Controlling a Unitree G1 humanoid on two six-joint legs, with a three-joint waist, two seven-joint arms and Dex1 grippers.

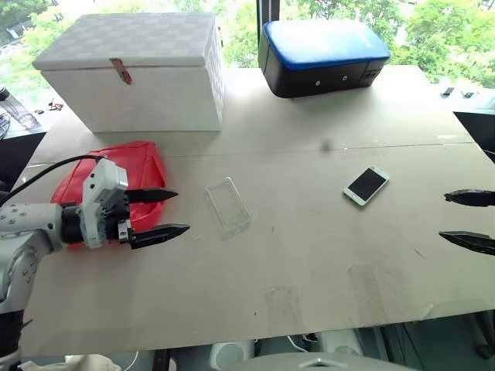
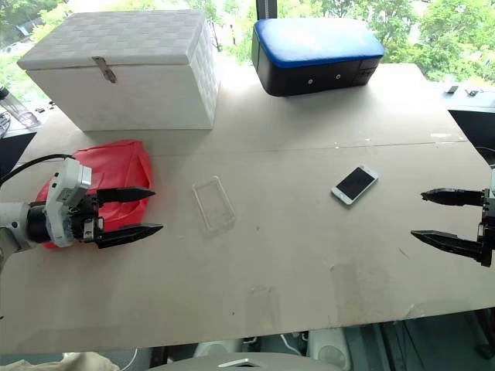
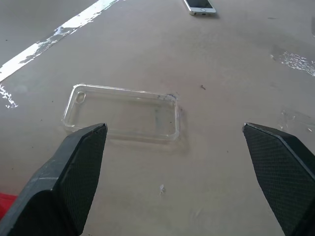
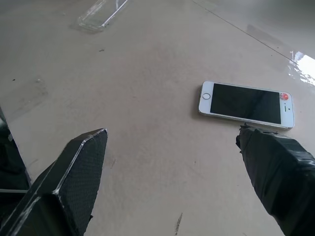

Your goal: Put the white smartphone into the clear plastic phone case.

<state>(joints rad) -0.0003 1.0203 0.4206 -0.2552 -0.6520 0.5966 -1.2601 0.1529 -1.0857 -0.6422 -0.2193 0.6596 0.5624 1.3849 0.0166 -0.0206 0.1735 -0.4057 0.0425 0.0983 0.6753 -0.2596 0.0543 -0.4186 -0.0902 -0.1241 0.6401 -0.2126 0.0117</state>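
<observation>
Cut off and unclear

Right gripper (image 1: 470,219): body past the 3 o'clock edge in the left eye view. Red bag (image 1: 116,174) partly behind left gripper (image 1: 166,212). Small dark bits (image 1: 456,93) at 2 o'clock: unidentifiable.

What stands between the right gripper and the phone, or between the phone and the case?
Nothing visible. Bare table lies between the open right gripper and the phone, and between the phone and the case. The red bag, white box and blue-topped case sit off these paths.

Lab, bare test table (image 1: 309,255), windows, trees
</observation>
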